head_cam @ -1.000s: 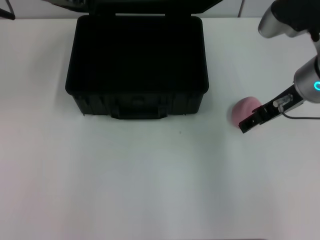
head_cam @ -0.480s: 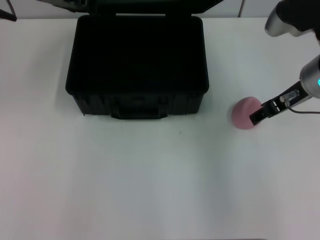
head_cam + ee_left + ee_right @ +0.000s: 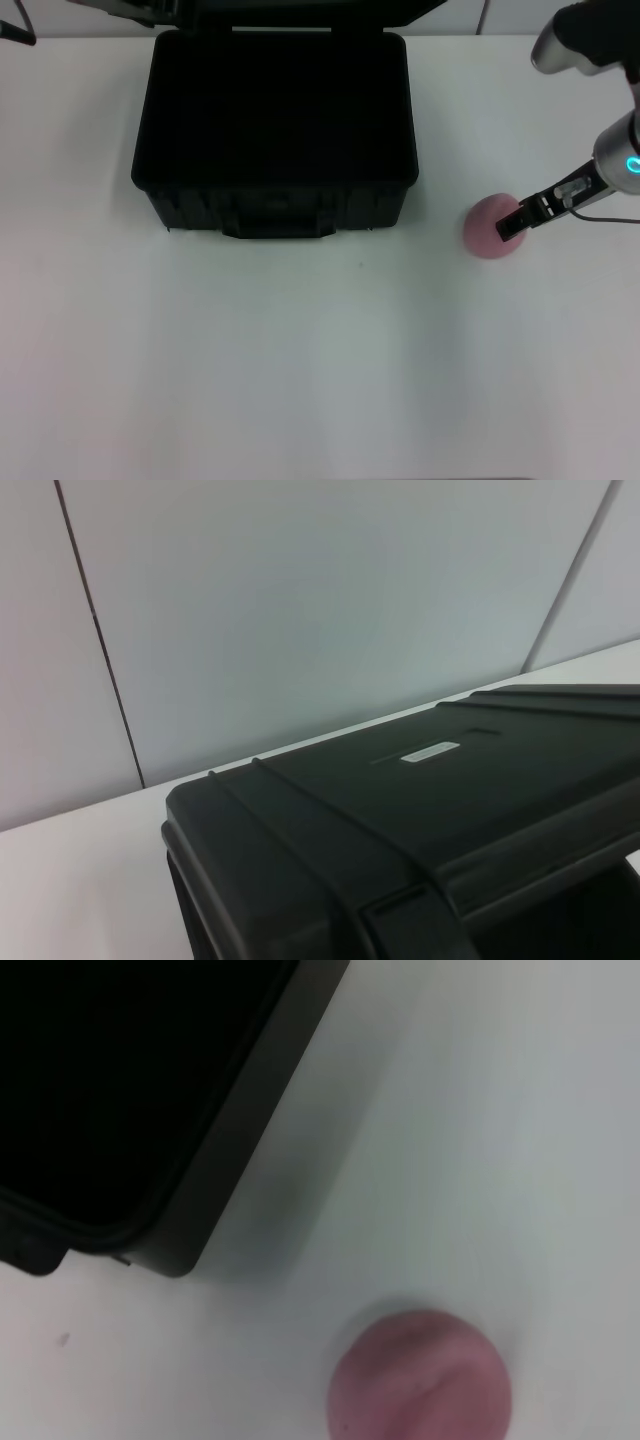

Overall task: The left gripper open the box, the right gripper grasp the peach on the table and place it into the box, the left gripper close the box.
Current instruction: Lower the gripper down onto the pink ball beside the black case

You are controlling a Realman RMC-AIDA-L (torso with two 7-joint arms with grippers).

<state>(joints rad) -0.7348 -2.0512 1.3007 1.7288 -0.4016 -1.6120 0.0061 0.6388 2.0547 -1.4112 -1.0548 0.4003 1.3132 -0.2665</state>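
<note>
The black box [image 3: 275, 212] stands open at the back middle of the white table, its lid raised behind it and its dark inside showing. My left gripper [image 3: 150, 10] is at the lid's far left edge, mostly cut off by the frame. The left wrist view shows the lid [image 3: 400, 810] with its white label [image 3: 430, 751]. The pink peach [image 3: 484, 233] lies on the table right of the box. My right gripper [image 3: 511, 225] reaches in from the right, its black tip at the peach's right side. The right wrist view shows the peach [image 3: 420, 1385] and the box's corner [image 3: 235, 1155].
The white table [image 3: 300, 380] stretches wide and bare in front of the box. A pale panelled wall [image 3: 300, 610] stands behind the table. The right arm's silver link [image 3: 560, 45] and cyan ring [image 3: 633, 166] hang over the table's back right.
My right gripper has drawn back from the peach's front right and now sits lower against its right side. The peach, the box and the left arm have stayed put.
</note>
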